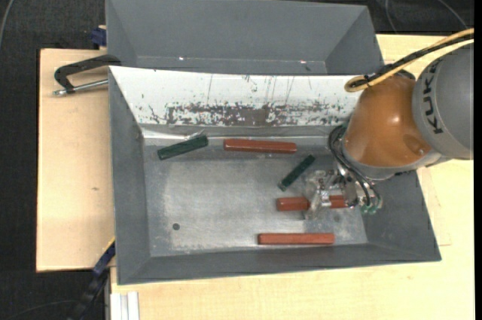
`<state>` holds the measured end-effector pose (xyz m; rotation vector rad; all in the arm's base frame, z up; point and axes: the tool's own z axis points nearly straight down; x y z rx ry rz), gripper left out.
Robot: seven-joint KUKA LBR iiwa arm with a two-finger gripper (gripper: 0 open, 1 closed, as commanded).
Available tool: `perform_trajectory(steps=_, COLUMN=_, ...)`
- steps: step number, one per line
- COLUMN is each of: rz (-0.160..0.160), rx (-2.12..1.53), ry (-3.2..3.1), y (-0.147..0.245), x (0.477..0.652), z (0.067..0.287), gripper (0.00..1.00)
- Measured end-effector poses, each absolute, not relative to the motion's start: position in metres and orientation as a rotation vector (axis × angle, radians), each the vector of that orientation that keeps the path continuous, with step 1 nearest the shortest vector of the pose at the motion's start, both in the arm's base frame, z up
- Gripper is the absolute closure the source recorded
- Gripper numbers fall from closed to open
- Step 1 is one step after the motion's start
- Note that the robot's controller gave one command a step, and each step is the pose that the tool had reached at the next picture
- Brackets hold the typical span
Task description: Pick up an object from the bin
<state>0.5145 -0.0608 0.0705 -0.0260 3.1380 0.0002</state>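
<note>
My gripper is low at the right side of the bin floor, its fingers down around the middle of a long red-brown bar. A dark green bar lies tilted just above and left of the gripper. Along the front wall, below the gripper, rests a long red-brown bar. Whether the fingers grip the bar between them is unclear.
A long red-brown bar lies at the back wall's foot, and a dark green bar rests tilted at the back left. The arm's orange cover hangs over the bin's right side.
</note>
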Motion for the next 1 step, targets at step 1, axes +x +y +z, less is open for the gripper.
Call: perform_trajectory(steps=1, rz=-0.004, rx=-0.179, ry=3.121, y=-0.0812, x=0.5231, z=0.2073, gripper=1.0)
